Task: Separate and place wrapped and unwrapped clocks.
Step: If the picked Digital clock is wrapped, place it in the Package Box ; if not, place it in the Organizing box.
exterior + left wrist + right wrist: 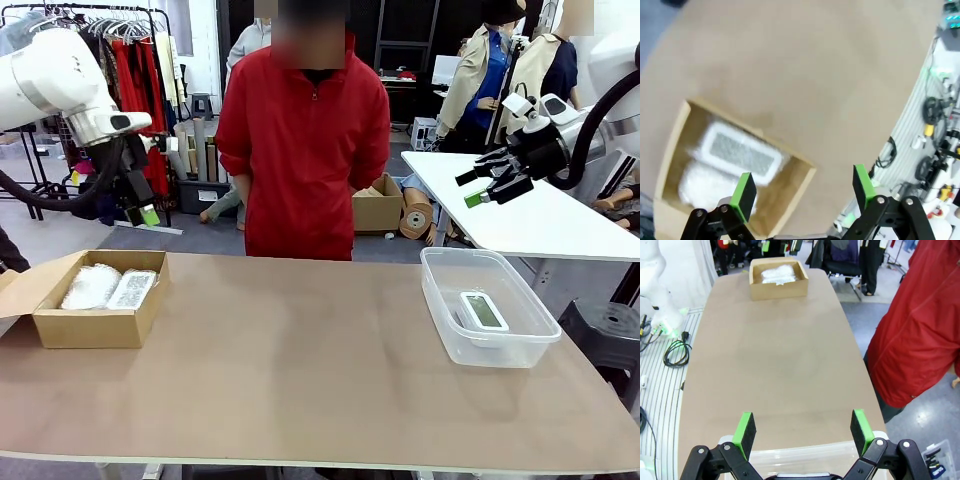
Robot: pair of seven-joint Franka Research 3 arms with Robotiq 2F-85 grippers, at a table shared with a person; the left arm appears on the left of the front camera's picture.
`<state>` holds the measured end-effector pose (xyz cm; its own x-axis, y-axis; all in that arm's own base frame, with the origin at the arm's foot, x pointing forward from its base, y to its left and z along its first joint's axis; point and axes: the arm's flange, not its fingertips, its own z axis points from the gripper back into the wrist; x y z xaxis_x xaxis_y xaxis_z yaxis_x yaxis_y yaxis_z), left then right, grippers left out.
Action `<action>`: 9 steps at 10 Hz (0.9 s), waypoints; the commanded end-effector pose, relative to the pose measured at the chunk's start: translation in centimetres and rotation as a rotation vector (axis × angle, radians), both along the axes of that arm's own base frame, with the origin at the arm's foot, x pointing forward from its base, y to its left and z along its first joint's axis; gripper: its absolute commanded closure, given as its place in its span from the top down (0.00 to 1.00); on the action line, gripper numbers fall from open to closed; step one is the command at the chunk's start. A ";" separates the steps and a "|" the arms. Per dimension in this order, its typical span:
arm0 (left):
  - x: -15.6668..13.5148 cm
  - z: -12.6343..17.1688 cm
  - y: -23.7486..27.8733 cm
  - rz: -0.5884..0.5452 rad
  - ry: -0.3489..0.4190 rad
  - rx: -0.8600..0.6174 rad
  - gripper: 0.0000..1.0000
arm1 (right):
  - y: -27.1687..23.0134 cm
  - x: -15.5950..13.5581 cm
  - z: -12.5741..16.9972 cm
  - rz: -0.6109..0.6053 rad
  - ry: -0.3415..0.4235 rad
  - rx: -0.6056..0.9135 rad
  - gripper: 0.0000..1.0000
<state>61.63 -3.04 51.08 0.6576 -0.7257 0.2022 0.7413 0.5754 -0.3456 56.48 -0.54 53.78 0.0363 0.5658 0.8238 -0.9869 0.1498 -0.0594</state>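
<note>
**Status: sorting appears complete, both pincers clear**

Nearest me, the brown table carries two containers, well apart. On my right, the clear plastic tub holds the bare clock, lying flat with its grey screen up. On my left, the cardboard box holds the two wrapped clocks, side by side and touching.

My left pincer hangs above the box, fingers wide, holding nothing. My right pincer hangs above the tub's rim, fingers wide, also holding nothing.

Beyond the far edge stands a person in a red jacket, hands off the table.

Judgement: all three clocks are separated; nothing is left to place.
</note>
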 end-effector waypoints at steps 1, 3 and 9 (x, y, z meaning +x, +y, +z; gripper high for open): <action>-1.2 -0.4 0.1 -0.125 -0.060 -0.128 1.00 | 0.0 -0.2 0.1 0.011 -0.014 -0.001 1.00; -2.0 0.2 0.7 -0.279 -0.107 -0.203 1.00 | 0.0 -0.2 0.1 0.011 -0.014 -0.001 1.00; -0.7 0.5 -0.2 -0.224 -0.103 -0.158 1.00 | 0.0 -0.2 0.1 0.011 -0.014 -0.001 1.00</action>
